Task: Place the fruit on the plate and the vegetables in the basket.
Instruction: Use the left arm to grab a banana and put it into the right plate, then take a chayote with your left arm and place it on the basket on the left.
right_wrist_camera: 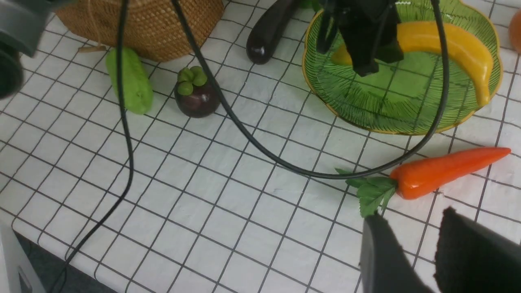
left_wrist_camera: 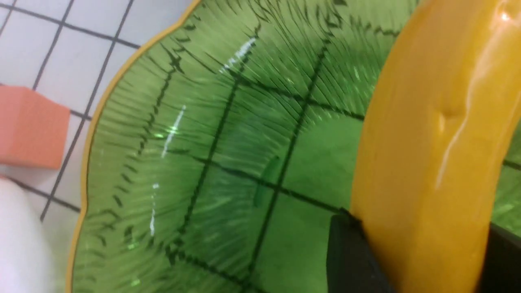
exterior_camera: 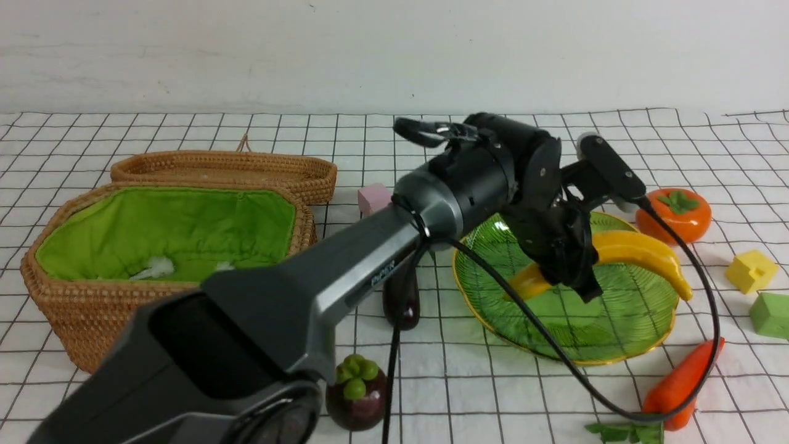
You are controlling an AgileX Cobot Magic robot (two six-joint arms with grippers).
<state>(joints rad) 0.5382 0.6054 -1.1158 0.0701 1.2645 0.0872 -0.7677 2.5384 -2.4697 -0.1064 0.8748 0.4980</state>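
**Left arm (exterior_camera: 345, 271) looms in front, banana clamped over the plate**

At its far end, the left claw (exterior_camera: 564, 271) is clenched on the banana (exterior_camera: 641, 253). The left wrist view shows one dark finger (left_wrist_camera: 350, 252) pressed flat against the yellow skin and another on the far side. The grip sits toward one end of the fruit, not at its middle. The banana lies low across the green glass plate (exterior_camera: 585, 362), with its long tip reaching toward the rim. I cannot tell whether it already touches the glass.

It looks like a glossy, stiff, light moulded piece, so it should be slippery. A hold across the thick middle of the curve would likely be the steadiest.

Outward from there, the persimmon (exterior_camera: 675, 213) sits just beyond the plate and the carrot (exterior_camera: 681, 382) just in front of it. The eggplant (exterior_camera: 402, 296) lies beside the plate. The mangosteen (exterior_camera: 356, 394) and cucumber (right_wrist_camera: 129, 81) lie near the basket (exterior_camera: 86, 308).

The right claw (right_wrist_camera: 419, 252) hangs released and empty, high above the table.
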